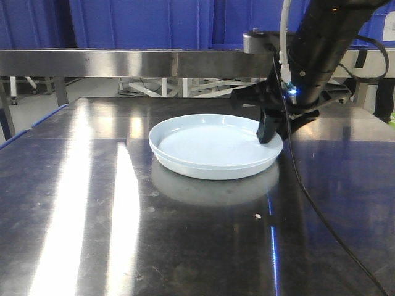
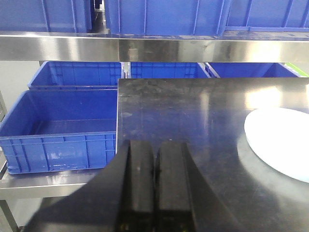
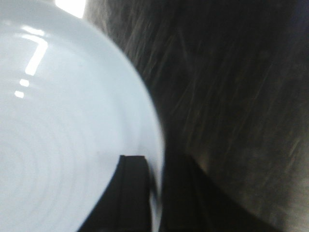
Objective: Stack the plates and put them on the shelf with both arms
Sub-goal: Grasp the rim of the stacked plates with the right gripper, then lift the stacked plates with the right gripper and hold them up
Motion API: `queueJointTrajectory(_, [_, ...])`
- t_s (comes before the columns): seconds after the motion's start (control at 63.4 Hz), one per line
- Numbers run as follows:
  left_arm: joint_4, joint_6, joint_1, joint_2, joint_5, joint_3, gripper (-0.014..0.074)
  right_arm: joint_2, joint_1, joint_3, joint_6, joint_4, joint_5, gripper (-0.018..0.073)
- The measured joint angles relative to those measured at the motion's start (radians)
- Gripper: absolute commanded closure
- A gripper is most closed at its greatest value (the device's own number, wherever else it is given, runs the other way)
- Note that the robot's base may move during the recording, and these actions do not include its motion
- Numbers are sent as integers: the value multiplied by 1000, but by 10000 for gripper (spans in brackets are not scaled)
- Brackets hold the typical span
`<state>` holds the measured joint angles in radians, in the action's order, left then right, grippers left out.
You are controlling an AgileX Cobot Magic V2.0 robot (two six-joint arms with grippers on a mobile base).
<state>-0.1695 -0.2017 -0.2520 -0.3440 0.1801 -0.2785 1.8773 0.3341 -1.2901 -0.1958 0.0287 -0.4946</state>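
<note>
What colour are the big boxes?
Blue. The boxes show best in the left wrist view.

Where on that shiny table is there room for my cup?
Widest bare patch: the left half of the table, between the plates and the left edge. The strip in front of the plates is free too. Crowded: the right side, where the right end effector grips the plates' rim and a black cable trails forward.

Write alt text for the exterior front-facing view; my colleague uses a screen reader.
The robot's black right claw clamps the right rim of a glossy, pale blue-white round plate resting on a reflective dark steel table. Blue plastic bins stand behind a steel rail in the background.
</note>
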Motion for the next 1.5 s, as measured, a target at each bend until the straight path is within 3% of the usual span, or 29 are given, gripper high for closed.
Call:
queueJointTrajectory(0.363, [0,0,0,0,0,0,513,-40,0,0,-1,9,29,507])
queueJointTrajectory(0.757, [0,0,0,0,0,0,513,-302,-6,31,5,25,106,507])
queueJointTrajectory(1.025, [0,0,0,0,0,0,513,-529,-38,215,5,25,179,507])
queueJointTrajectory(1.498, [0,0,0,0,0,0,513,-1081,-118,714,5,26,294,507])
